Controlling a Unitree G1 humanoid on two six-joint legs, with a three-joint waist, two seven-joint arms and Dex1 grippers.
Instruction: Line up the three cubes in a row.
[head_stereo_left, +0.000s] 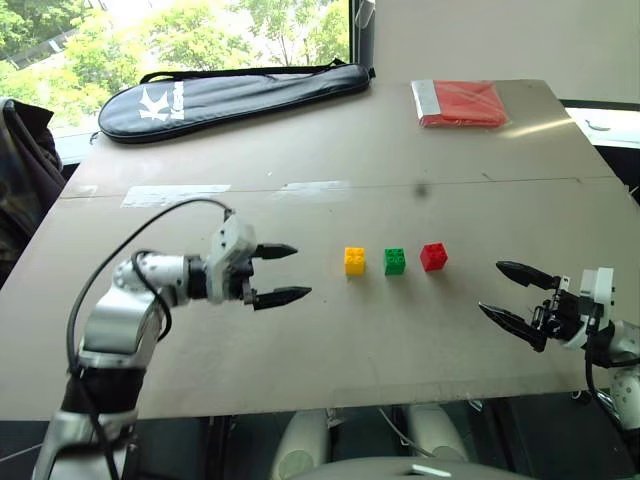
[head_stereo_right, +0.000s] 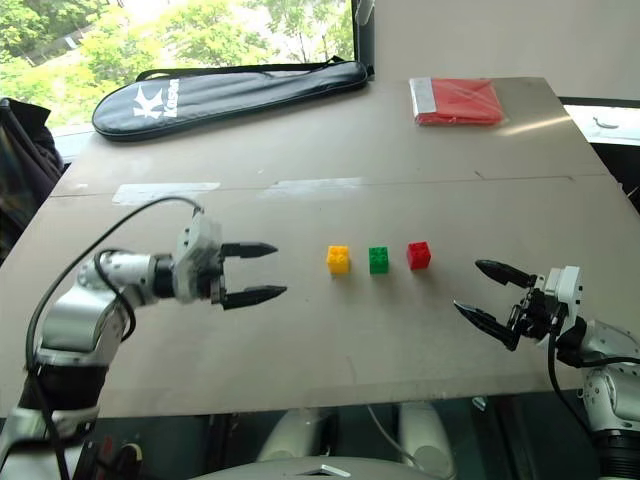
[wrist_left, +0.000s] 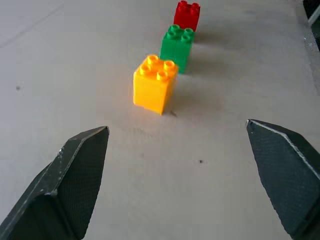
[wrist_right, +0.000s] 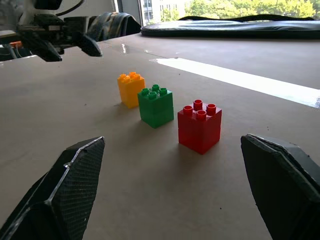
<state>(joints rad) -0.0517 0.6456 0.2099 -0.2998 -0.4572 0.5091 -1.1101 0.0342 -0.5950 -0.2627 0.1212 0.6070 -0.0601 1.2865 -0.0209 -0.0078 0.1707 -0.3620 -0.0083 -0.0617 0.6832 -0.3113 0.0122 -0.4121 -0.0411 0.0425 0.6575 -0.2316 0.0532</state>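
Left hand (head_stereo_left: 286, 273) wide open, empty, right hand (head_stereo_left: 518, 296) likewise

Daylight does all the work here, coming in through the window (head_stereo_left: 200, 30) at the far end, where the trees outside are blown out to near white. The desk (head_stereo_left: 330, 140) looks evenly bright, with a pale streak of glare beside the red packet (head_stereo_left: 460, 103) and another shiny band running across the right wrist view. Shadows are soft: each of the three cubes (wrist_left: 155, 82) drops a small faint one on the side away from the window. The head views are sharp enough. In both wrist views the claw fingers (wrist_right: 65, 195) sit dark and a bit soft up close, and the background past the cubes blurs.
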